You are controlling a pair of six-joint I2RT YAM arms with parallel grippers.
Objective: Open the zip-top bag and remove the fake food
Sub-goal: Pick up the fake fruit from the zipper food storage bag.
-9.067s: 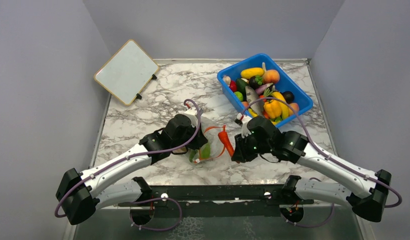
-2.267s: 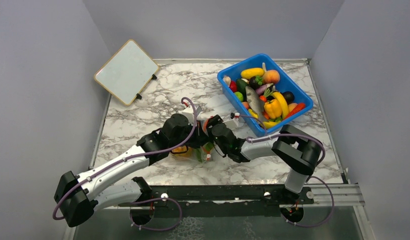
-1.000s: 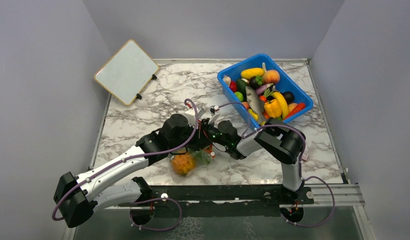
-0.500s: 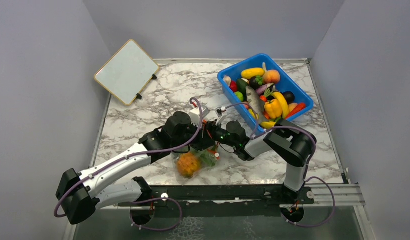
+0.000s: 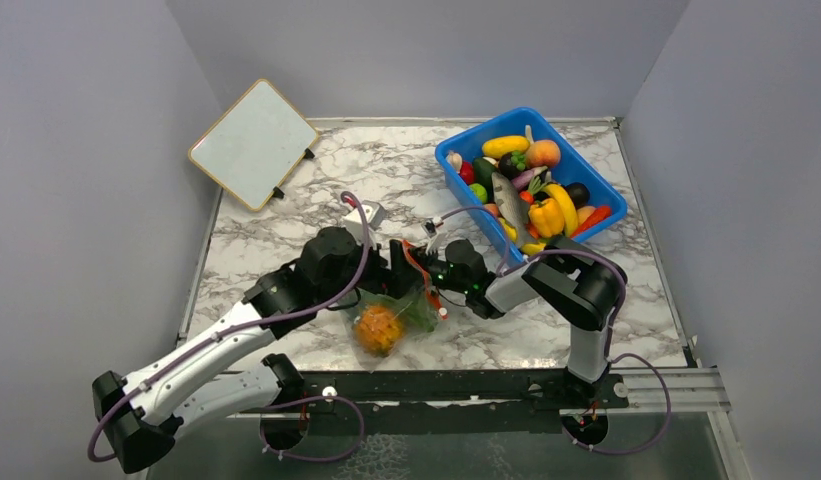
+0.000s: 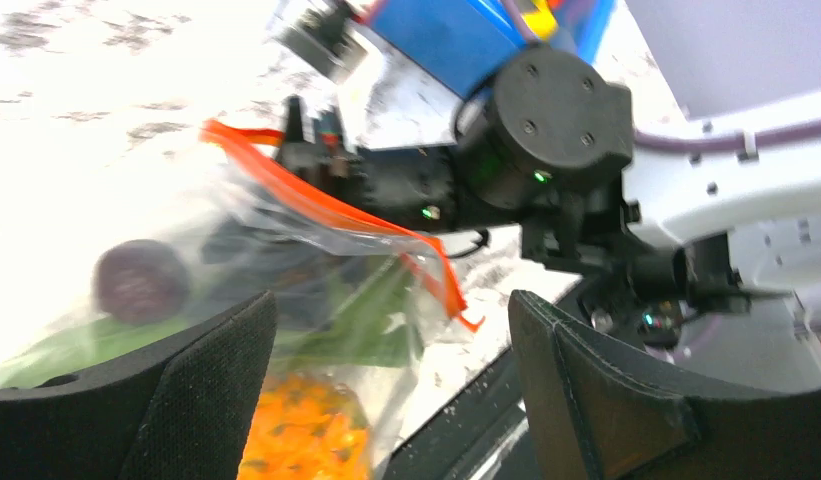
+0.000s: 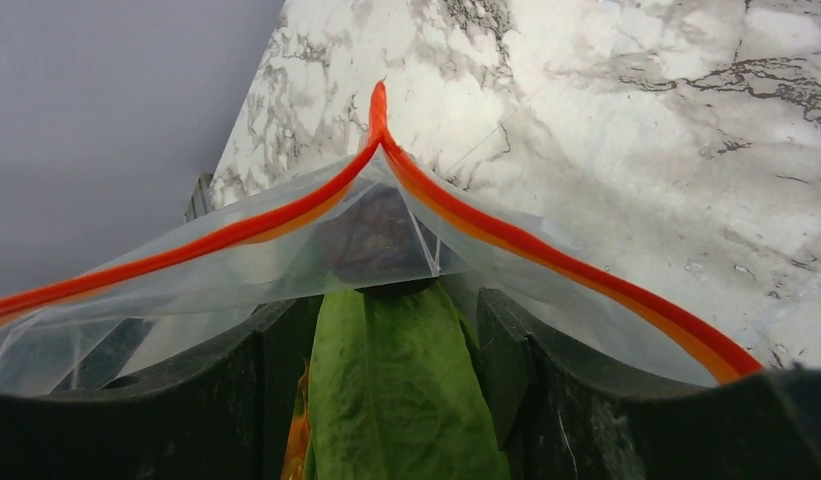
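Observation:
The zip-top bag (image 5: pixel 404 312) lies near the table's front edge, its red-orange zip strip (image 5: pixel 418 268) raised. Inside it I see fake food: an orange pineapple (image 5: pixel 378 328), a green leaf (image 7: pixel 401 400) and a dark round piece (image 6: pixel 141 282). My right gripper (image 5: pixel 435 277) reaches into the bag's mouth (image 7: pixel 381 150). Its jaws (image 7: pixel 396 315) stand open on either side of the leaf, with plastic draped over them. My left gripper (image 5: pixel 390 280) is wide open just above the bag. In the left wrist view the bag (image 6: pixel 316 300) sits beyond the open left gripper (image 6: pixel 391 400), touching neither finger.
A blue bin (image 5: pixel 531 111) full of toy fruit and vegetables stands at the back right, close behind the right arm. A whiteboard (image 5: pixel 254 143) leans at the back left. The black front rail (image 5: pixel 436 385) runs just below the bag.
My left gripper has opened, let go of the bag and risen a little. My right gripper's jaws have spread inside the bag's mouth. The bag has sagged toward the front edge.

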